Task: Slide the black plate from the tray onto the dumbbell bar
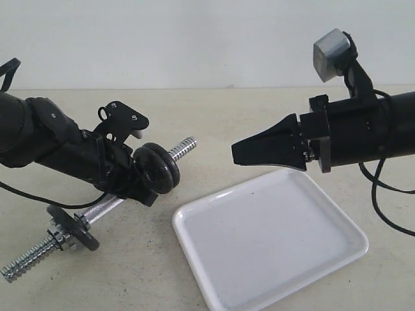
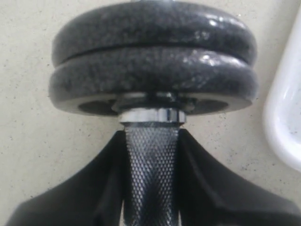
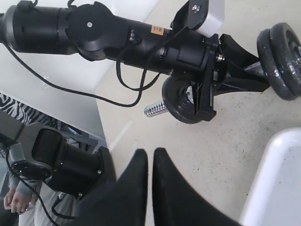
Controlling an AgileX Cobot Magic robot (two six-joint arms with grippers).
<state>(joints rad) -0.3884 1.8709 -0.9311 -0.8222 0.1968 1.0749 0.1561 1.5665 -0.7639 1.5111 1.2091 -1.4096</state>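
My left gripper [image 1: 139,188] [image 2: 151,141] is shut on the knurled middle of the dumbbell bar [image 1: 104,210] [image 2: 150,179], which rests on its discs on the table. Two black discs sit pressed together near the bar's far threaded end. The outer one is the black plate [image 1: 168,171] [image 2: 150,28] [image 3: 291,52]; the inner one rests against a chrome collar [image 2: 150,115]. A third disc [image 1: 81,232] sits near the near end. The white tray [image 1: 272,246] [image 3: 277,188] holds nothing. My right gripper [image 1: 235,154] [image 3: 150,153] hangs shut and empty above the tray's far left corner.
The tray's rounded rim [image 2: 287,117] lies close beside the discs. The bar's near threaded end [image 1: 26,262] reaches toward the table's front left. A dark machine base [image 3: 61,160] stands beyond the table edge in the right wrist view.
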